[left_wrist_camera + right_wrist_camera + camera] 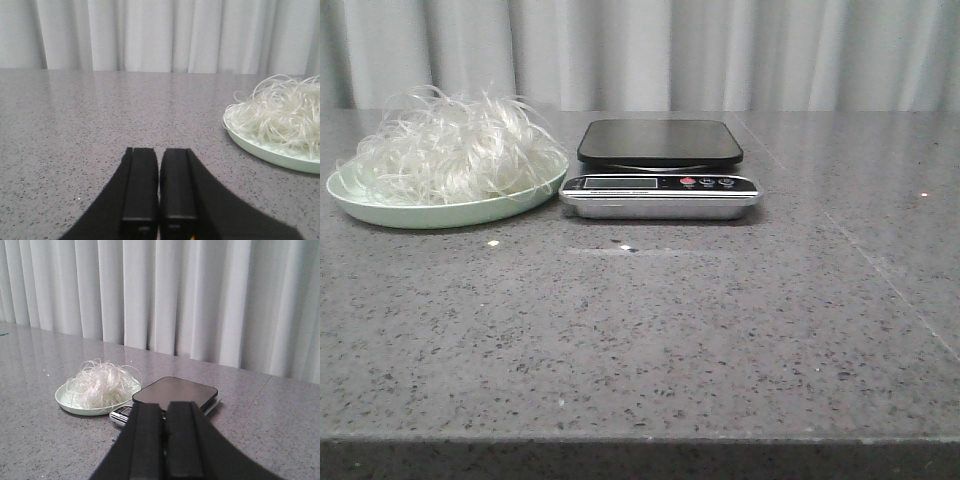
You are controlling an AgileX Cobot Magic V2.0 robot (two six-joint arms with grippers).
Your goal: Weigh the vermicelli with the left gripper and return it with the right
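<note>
Vermicelli [445, 145] sits in a big fluffy white heap on a pale green plate [450, 212]. The plate rests on the grey speckled table [650, 330], at about ten o'clock from the middle of the table in the front view. The thin shiny strands stick up and curl over the plate's rim.

Just beside the plate, at its three o'clock side, stands a kitchen scale [660, 170]. Its dark flat top [660, 140] is bare. Its silver front has a little screen and small buttons. The plate's rim and the scale look like they almost touch.

No arm shows in the front view.

In the left wrist view, the left gripper [159, 185] hangs low over the bare table. Its two black fingers [141, 185] are pressed together and hold nothing. The noodles on the plate [270, 150] lie off to one side, well apart from it.

In the right wrist view, the right gripper [164, 440] is also closed up tight with nothing in it. The scale and the noodles lie ahead of it.

White curtains [650, 50] hang behind the table.
</note>
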